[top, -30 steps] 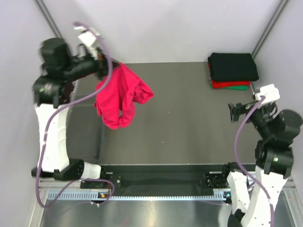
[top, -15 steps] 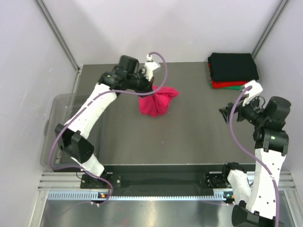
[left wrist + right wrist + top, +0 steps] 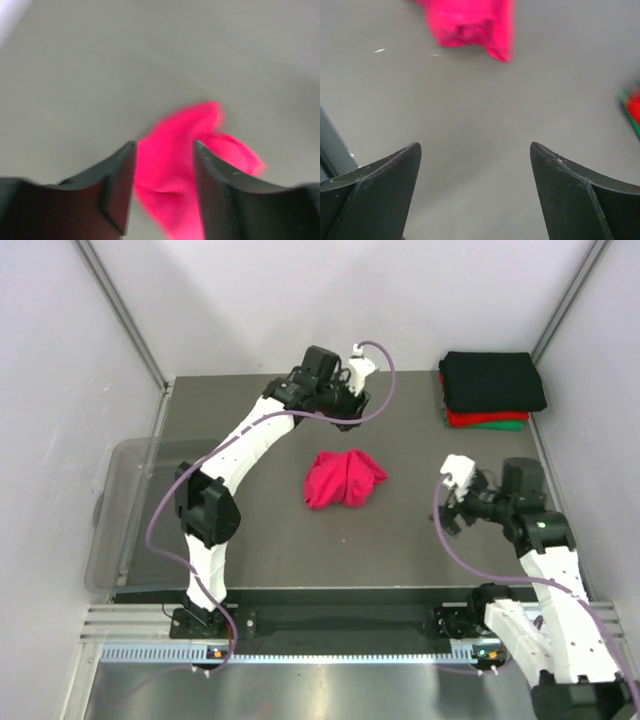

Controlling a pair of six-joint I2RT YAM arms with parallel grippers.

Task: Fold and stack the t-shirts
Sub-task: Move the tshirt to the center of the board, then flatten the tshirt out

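A bright pink t-shirt (image 3: 345, 478) lies crumpled in a heap near the middle of the grey table. My left gripper (image 3: 345, 410) hangs open above its far side; in the left wrist view the blurred pink t-shirt (image 3: 185, 165) shows below, between the spread fingers (image 3: 117, 175), which hold nothing. Open and empty, my right gripper (image 3: 452, 512) hovers to the right of the heap, and its wrist view has the pink t-shirt (image 3: 470, 22) ahead at the top. At the back right stands a stack of folded t-shirts: black (image 3: 493, 380) on top, red (image 3: 485, 419), green (image 3: 503, 426) at the bottom.
A clear plastic bin (image 3: 130, 510) sits beside the table's left edge. Metal frame posts rise at the back corners. In the right wrist view the edge of the folded stack (image 3: 634, 107) shows at the right border.
My left arm swung from the left side over to the table's middle with the pink t-shirt, then opened and dropped it in a heap. My right arm moved left towards the centre.
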